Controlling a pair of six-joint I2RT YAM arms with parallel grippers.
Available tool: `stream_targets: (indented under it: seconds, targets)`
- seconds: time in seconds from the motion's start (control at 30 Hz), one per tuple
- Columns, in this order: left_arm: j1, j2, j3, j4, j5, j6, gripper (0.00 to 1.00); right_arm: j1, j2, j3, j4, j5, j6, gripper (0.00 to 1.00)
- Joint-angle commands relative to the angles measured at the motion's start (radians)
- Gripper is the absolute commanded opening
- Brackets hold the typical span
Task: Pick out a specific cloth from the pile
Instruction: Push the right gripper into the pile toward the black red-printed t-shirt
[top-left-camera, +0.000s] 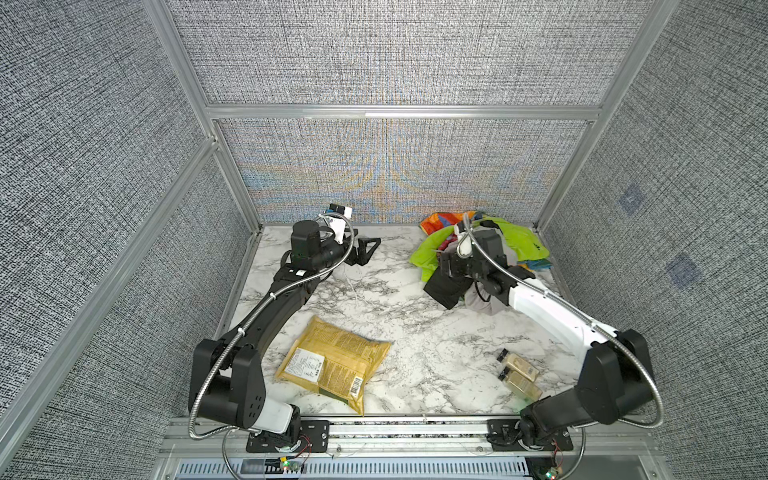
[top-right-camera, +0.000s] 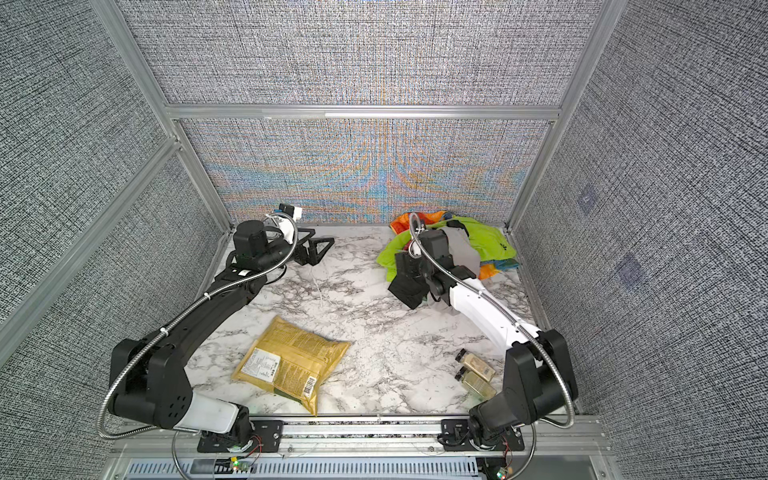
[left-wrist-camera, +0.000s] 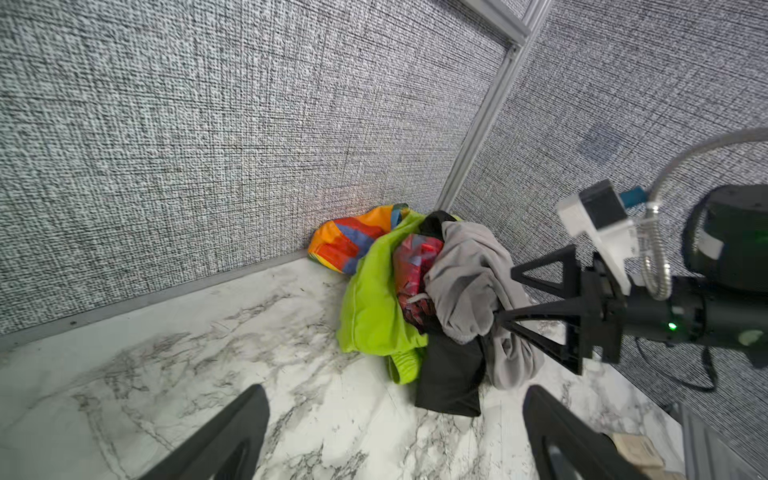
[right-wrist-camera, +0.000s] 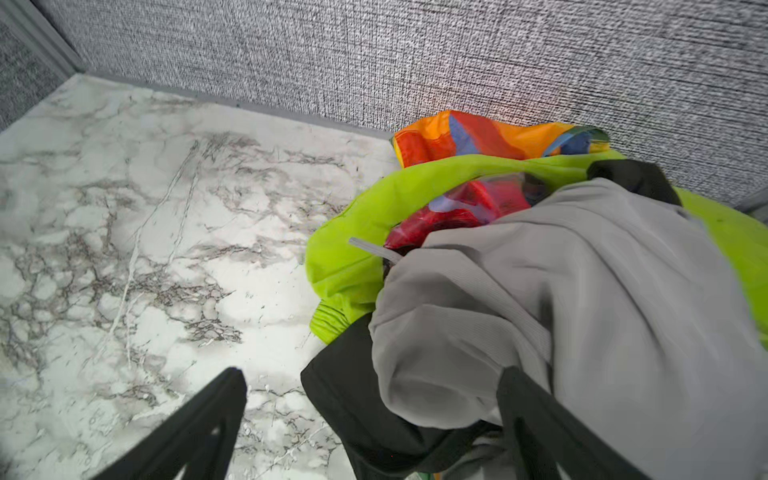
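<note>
Spilling from crumpled pile (left-wrist-camera: 374, 299) — limp black cloth (left-wrist-camera: 451, 382).

grey garment (right-wrist-camera: 582, 291) apparently overlying cloth (right-wrist-camera: 345, 399), table (right-wrist-camera: 124, 208) open

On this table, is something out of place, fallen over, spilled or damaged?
Nothing looks spilled or damaged. Two small bottles lie on their sides at the front right, and a yellow packet lies flat at the front. Both are odd next to clothes, and they lie apart from the pile in the far right corner.

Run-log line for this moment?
right gripper: open, at pile | left gripper: open, away from pile | cloth: in pile, not gripped
</note>
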Motion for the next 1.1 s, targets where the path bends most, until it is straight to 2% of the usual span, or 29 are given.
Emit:
stream_targets:
  seconds: [0.0,0.13,0.47,0.57,0.73,0.87,0.93,1.0,1.07]
  targets:
    - [-0.003,-0.045,-0.018,0.004,0.042,0.019,0.99,0.005,0.054,0.054,-0.090,0.031,-0.024,0.99]
    - [-0.004,-0.079,-0.026,-0.016,0.001,0.047,0.99,0.027,0.103,0.084,-0.119,0.079,-0.006,0.99]
    - [-0.004,-0.078,-0.027,0.001,0.008,0.012,0.99,0.040,0.254,0.138,-0.196,0.133,-0.018,0.99]
    - [-0.006,-0.077,-0.027,0.004,0.011,0.006,0.99,0.040,0.297,0.149,-0.209,0.126,-0.028,0.95]
    - [-0.006,-0.067,-0.023,0.004,0.018,-0.007,0.98,0.040,0.373,0.170,-0.225,0.148,-0.033,0.74]
    - [-0.006,-0.062,-0.022,0.006,0.022,-0.012,0.99,0.040,0.387,0.175,-0.218,0.184,-0.027,0.44]
    - [-0.005,-0.061,-0.023,0.006,0.023,-0.012,0.98,0.040,0.368,0.175,-0.213,0.193,-0.025,0.24]
    - [-0.006,-0.060,-0.022,0.005,0.023,-0.013,0.98,0.040,0.334,0.173,-0.207,0.192,-0.024,0.13]
    - [-0.006,-0.063,-0.023,0.006,0.023,-0.014,0.98,0.038,0.295,0.169,-0.203,0.195,-0.024,0.08]
